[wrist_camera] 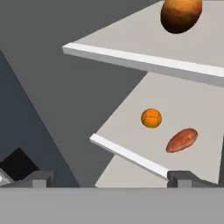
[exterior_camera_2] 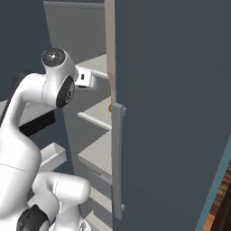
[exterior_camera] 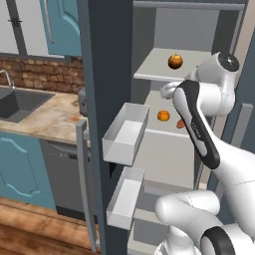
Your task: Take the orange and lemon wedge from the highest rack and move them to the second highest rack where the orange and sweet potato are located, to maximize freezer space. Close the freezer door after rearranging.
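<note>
The freezer [exterior_camera: 144, 35] stands open, its freezer door [exterior_camera: 94, 74] swung out to the left. One orange [exterior_camera: 175, 61] [wrist_camera: 180, 15] sits on the highest rack [exterior_camera: 154, 74] [wrist_camera: 144, 61]. On the second highest rack [wrist_camera: 127, 153] lie another orange [exterior_camera: 163, 115] [wrist_camera: 151, 118] and the sweet potato [wrist_camera: 181, 140], which my arm partly covers in the left base view. My gripper [wrist_camera: 111, 178] is open and empty, in front of the rack edges and below the top orange. The lemon wedge is out of view.
Two white bins [exterior_camera: 127, 132] [exterior_camera: 124, 196] hang on the door's inner face, close to the left of my arm. A second dark door panel [exterior_camera_2: 171, 113] with a bar handle [exterior_camera_2: 117, 158] stands on the right. A counter with a sink [exterior_camera: 20, 102] lies far left.
</note>
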